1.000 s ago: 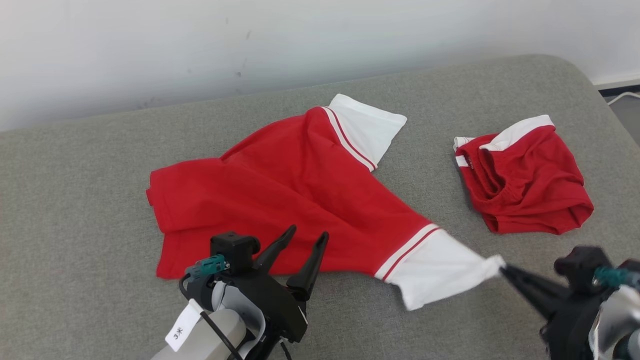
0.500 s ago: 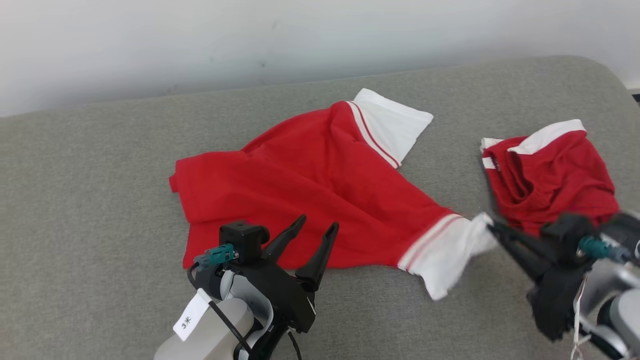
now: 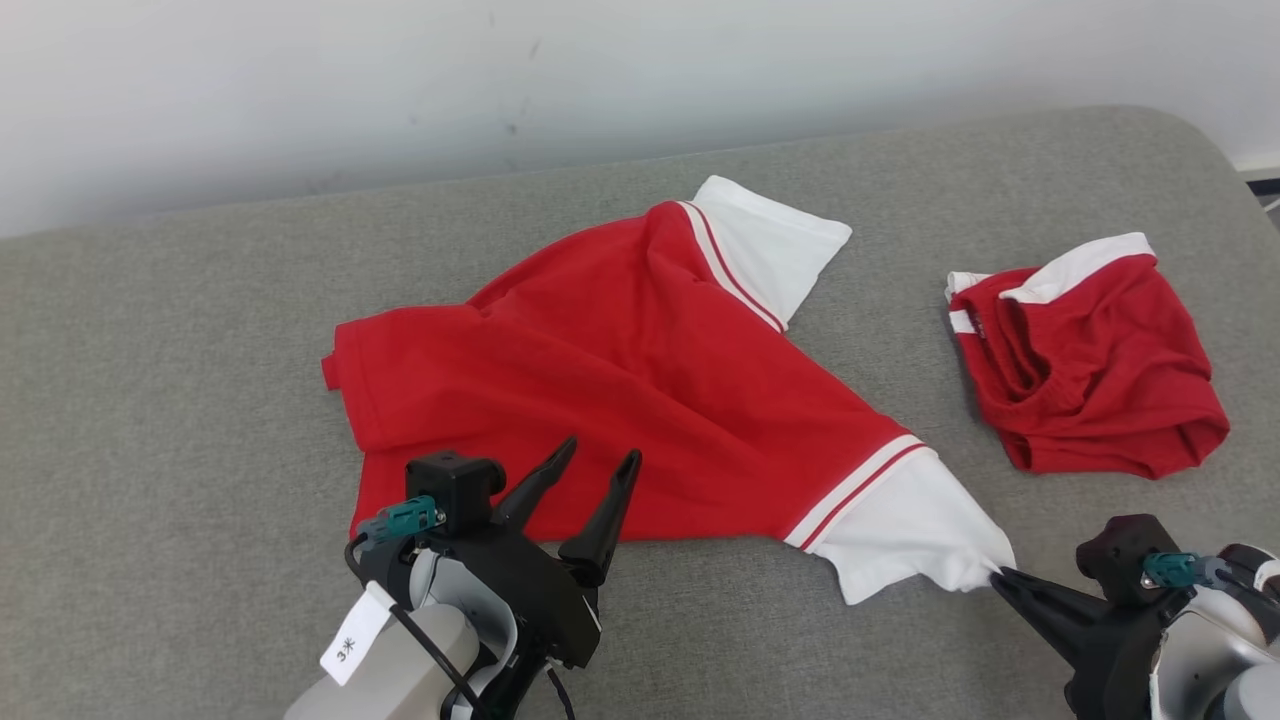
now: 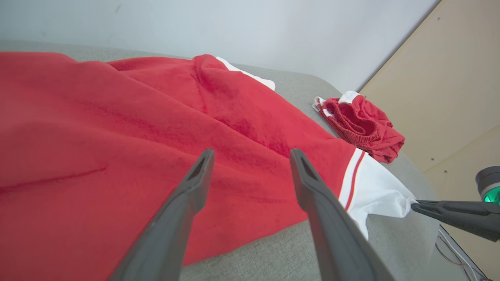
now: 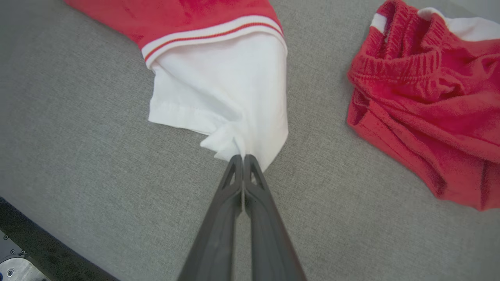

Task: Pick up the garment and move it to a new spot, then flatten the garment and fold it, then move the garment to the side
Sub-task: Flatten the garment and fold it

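The garment point(image 3: 620, 400) is red with white sleeve ends and lies spread across the grey cushion point(image 3: 180, 420). Its near white sleeve point(image 3: 900, 530) is stretched toward the front right. My right gripper point(image 3: 997, 578) is shut on that sleeve's corner; the right wrist view shows the white sleeve point(image 5: 226, 86) bunched at the closed tips of the right gripper point(image 5: 243, 157). My left gripper point(image 3: 603, 448) stands open over the garment's near hem with nothing between its fingers. In the left wrist view the left gripper point(image 4: 252, 152) hovers above the red cloth point(image 4: 117, 117), and the right gripper point(image 4: 418, 206) shows at the right.
A second, crumpled red garment point(image 3: 1090, 370) with a white band lies at the right of the cushion, close to the stretched sleeve. A pale wall point(image 3: 400, 90) runs behind. The cushion's front edge point(image 5: 58, 249) drops off near the right gripper.
The head view has shifted. My right gripper, still shut on the sleeve corner, went up toward the crumpled garment, then came back toward the front edge, stretching the sleeve. The left gripper stayed open.
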{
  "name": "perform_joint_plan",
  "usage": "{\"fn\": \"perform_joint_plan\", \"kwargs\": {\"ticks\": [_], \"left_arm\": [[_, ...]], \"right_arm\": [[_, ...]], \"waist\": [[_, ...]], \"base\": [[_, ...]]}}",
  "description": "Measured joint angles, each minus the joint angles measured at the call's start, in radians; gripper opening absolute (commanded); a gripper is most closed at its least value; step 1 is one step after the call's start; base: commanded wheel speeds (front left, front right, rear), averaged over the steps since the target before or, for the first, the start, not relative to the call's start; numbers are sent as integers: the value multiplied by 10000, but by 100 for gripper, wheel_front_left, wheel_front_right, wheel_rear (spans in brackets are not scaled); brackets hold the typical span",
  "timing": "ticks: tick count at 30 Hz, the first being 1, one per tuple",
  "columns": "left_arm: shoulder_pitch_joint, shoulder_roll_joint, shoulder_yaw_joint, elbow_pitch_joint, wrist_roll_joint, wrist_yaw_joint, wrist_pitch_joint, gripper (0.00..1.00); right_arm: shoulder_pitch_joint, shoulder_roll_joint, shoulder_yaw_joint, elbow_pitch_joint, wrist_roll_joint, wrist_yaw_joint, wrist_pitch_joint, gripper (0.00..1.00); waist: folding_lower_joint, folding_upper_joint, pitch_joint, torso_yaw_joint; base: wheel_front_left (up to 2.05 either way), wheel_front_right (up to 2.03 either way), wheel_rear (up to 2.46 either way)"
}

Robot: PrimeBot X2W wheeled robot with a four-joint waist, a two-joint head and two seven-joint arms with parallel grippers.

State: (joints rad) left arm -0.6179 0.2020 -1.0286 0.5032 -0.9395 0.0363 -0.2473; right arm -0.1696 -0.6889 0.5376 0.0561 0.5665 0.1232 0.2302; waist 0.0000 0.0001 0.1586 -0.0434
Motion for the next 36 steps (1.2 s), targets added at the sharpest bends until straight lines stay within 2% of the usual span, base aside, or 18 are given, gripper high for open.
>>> {"fn": "perform_joint_plan", "kwargs": {"ticks": [5, 6, 7, 8, 16, 20, 23, 24, 28, 36], "left_arm": [[11, -31, 44, -4, 0, 4, -2, 100], [11, -56, 38, -4, 0, 2, -2, 100], [12, -58, 38, -6, 0, 2, -2, 100], [23, -61, 44, -15, 0, 4, -2, 100], [63, -104, 50, 12, 2, -4, -13, 100], [131, -117, 56, 12, 2, -6, -13, 100], [154, -163, 44, -4, 4, -15, -13, 100], [153, -198, 21, -15, 36, -19, -13, 100], [142, -217, -6, -23, 86, -27, -15, 100], [104, -267, -35, -27, 267, -58, -15, 100]], "right_arm": [[330, -117, -178, 100, 349, -247, 360, 0], [432, -132, -213, 115, 362, -345, 414, 6], [508, -132, -228, 123, 407, -372, 441, 71], [537, -100, -234, 105, 483, -418, 502, 100], [813, -33, -976, -754, 1812, -456, 514, 100], [872, -81, -1066, -1051, 1708, -719, 529, 100], [880, -111, -1007, -907, 1546, -892, 696, 100], [879, -71, -1011, -779, 1521, -1057, 717, 100], [826, 130, -1003, -374, 1553, -1246, 830, 100], [760, 454, -880, 196, 1705, -1308, 1060, 100]], "waist": [[0, -1, -48, -246], [0, -1, -54, -284], [0, -1, -59, -315], [0, -1, -60, -344], [0, -2, -100, -524], [0, -1, -112, -573], [0, -1, -82, -571], [0, -1, -48, -527], [0, -1, 8, -376], [0, -1, 130, -10]], "base": [[0, 0, 0], [0, 0, 0], [0, 0, 0], [0, 0, 0], [0, 0, 0], [0, 0, 0], [0, 0, 0], [0, 0, 0], [0, 0, 0], [0, 0, 0]]}}
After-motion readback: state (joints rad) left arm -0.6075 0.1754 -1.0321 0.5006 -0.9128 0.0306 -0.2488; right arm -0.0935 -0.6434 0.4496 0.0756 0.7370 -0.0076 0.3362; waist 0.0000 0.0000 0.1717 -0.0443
